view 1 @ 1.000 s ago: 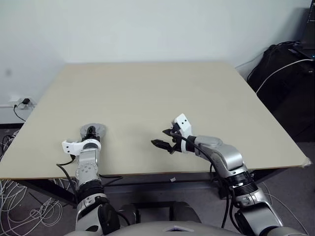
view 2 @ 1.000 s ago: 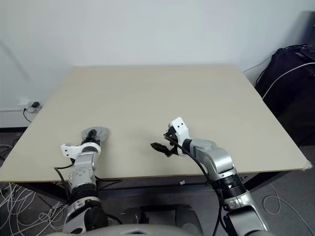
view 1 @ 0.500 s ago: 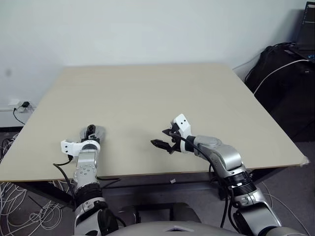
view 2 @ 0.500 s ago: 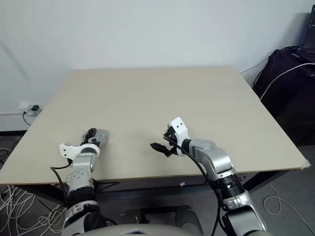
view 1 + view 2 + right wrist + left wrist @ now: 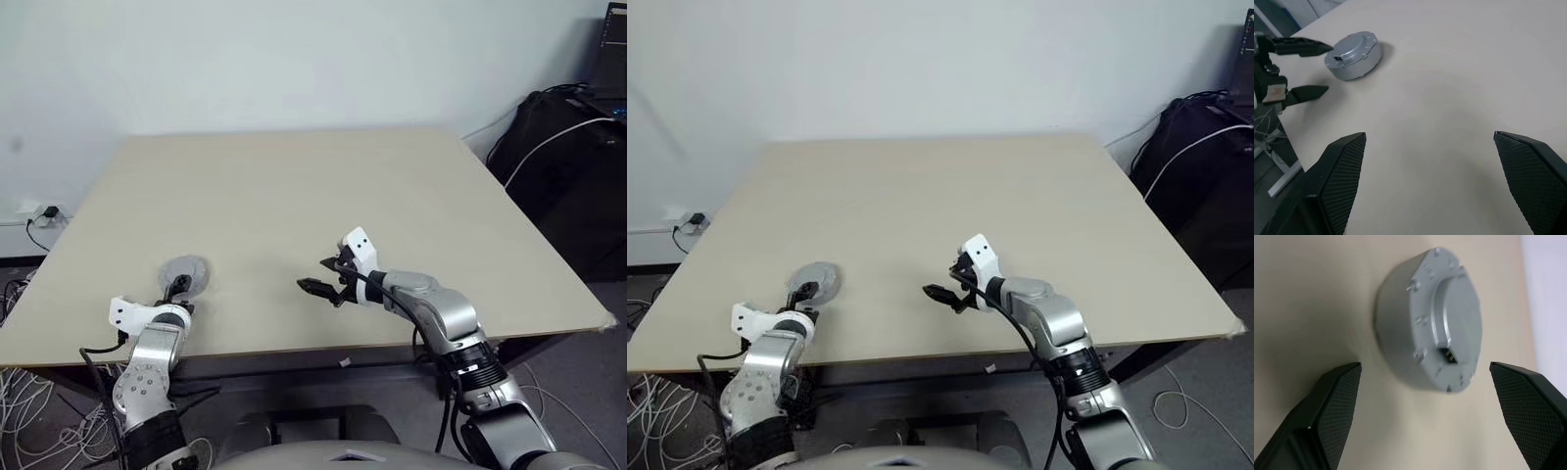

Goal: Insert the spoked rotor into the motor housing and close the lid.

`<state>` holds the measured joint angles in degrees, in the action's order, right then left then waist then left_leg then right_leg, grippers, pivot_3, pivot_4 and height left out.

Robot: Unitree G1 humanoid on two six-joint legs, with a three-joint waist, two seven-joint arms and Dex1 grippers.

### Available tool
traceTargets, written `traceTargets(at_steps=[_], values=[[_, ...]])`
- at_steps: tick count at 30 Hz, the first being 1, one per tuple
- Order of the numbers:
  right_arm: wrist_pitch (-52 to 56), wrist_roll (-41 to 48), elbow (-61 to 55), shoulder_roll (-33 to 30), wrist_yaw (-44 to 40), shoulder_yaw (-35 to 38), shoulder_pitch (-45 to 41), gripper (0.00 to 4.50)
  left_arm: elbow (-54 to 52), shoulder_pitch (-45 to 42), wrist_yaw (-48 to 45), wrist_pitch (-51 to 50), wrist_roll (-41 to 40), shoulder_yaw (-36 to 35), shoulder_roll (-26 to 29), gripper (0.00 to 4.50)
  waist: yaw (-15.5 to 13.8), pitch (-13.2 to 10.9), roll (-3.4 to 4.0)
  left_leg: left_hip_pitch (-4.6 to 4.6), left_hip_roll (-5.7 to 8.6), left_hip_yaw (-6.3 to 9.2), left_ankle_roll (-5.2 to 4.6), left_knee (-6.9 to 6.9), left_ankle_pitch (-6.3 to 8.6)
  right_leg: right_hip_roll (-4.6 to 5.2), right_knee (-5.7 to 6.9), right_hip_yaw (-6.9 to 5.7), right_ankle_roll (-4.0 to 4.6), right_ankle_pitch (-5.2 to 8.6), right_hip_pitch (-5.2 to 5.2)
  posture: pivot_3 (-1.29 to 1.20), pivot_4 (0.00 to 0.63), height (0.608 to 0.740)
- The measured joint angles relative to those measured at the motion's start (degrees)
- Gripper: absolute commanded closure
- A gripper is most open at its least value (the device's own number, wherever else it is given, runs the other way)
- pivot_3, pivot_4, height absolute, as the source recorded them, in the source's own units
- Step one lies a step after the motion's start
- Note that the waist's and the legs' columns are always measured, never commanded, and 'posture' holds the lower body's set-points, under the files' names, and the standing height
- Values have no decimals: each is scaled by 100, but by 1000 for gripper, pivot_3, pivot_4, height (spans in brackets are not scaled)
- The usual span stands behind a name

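Note:
A round silver-grey motor housing (image 5: 1396,328) sits on the table near its front left corner, with the lid (image 5: 1457,318) closed on top of it. The spoked rotor is hidden. My left gripper (image 5: 180,294) hangs just short of the housing on its near side, open, fingers wide to either side and touching nothing. The right wrist view shows the same housing (image 5: 1354,55) with the left gripper (image 5: 1328,68) beside it. Over the table's front middle, well right of the housing, my right gripper (image 5: 321,276) is open and holds nothing.
The pale table (image 5: 313,186) stretches bare behind and to the right of the housing. A black bag (image 5: 563,147) with cables stands off the table's right edge. A socket is low on the wall and loose cables (image 5: 39,208) lie on the floor at the left.
My left gripper has opened, let go of the lidded housing and drawn back toward the table's front edge. The right arm has stayed in place.

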<state>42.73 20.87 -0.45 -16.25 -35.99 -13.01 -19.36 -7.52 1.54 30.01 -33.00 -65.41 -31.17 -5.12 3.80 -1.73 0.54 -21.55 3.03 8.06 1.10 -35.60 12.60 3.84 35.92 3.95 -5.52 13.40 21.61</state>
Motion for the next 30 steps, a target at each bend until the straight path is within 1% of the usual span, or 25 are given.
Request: traceTargets(at_steps=[3, 4, 7, 9, 11, 12, 15, 18, 21, 25, 30], values=[[13, 1, 1, 4, -33, 1, 0, 0, -204, 172, 162, -471, -277, 94, 117, 13, -39, 16, 21, 5, 5, 1, 6, -3, 6, 4, 0, -3, -4, 5, 2, 0, 0, 740], [36, 2, 3, 5, -37, 4, 0, 0, -257, 208, 106, -674, -305, 199, 261, 13, -51, 18, 25, 5, 6, 2, 21, -4, 15, 5, 0, -4, -4, 5, 2, 0, 0, 740], [54, 6, 5, 14, -42, 9, 4, 0, -281, 287, -408, -1148, -190, 668, 727, 13, -140, 14, 20, -2, 9, 5, 24, -12, 16, 5, 3, -12, -3, 5, 4, 0, 0, 740], [65, 8, 5, 37, -48, 7, 5, 0, -281, 276, -845, -1281, -1, 1070, 847, 13, -186, -1, -4, -6, 9, 5, 24, -20, 16, 5, 3, -13, -5, 3, 4, 0, 0, 740], [64, 7, 5, 43, -50, 9, 25, 0, -281, 239, -1338, -1279, 345, 1496, 1108, 13, -179, -13, -22, -8, 6, 5, 26, -17, 16, 3, 5, -13, -4, 3, 10, 0, 0, 740], [63, 5, 5, 19, -50, 14, 62, 0, -281, 192, -1673, -1199, 657, 1716, 1315, 13, -174, -14, -24, -9, 6, 4, 27, -13, 15, 3, 6, -12, -2, 3, 13, 0, 0, 740], [-71, -57, 3, -48, -36, 61, 231, 0, -271, 38, -2484, -645, 1644, 2293, 1758, 13, -177, -15, -22, -10, 5, -2, 28, 3, 14, 3, 5, -7, 6, 7, 24, 0, 0, 740], [-706, -392, 3, -167, -7, 29, 442, 0, -164, -139, -3165, 60, 2707, 2924, 2030, 13, -201, -16, -20, -12, 6, -5, 20, 13, 9, 4, 0, -4, 12, 10, 28, 0, 0, 740], [-1545, -756, 8, -189, 130, 4, 674, 0, 228, -287, -3579, 803, 3546, 3306, 2020, 13, -220, -17, -22, -12, 2, -7, 5, 22, 1, 4, 0, -3, 13, 12, 28, 0, 0, 740], [-2230, -968, 90, -123, 404, 182, 948, 0, 876, -446, -3948, 1953, 4546, 3608, 2017, 13, -256, -18, -24, -12, -2, -9, 4, 28, -3, 2, 1, -4, 16, 14, 26, 0, 0, 740], [-2884, -1130, 190, -97, 798, 560, 1318, 0, 1459, -514, -4184, 3153, 5390, 3702, 1981, 13, -303, -19, -25, -12, -2, -9, 2, 28, -3, 2, 0, -3, 15, 13, 23, 0, 0, 740]])
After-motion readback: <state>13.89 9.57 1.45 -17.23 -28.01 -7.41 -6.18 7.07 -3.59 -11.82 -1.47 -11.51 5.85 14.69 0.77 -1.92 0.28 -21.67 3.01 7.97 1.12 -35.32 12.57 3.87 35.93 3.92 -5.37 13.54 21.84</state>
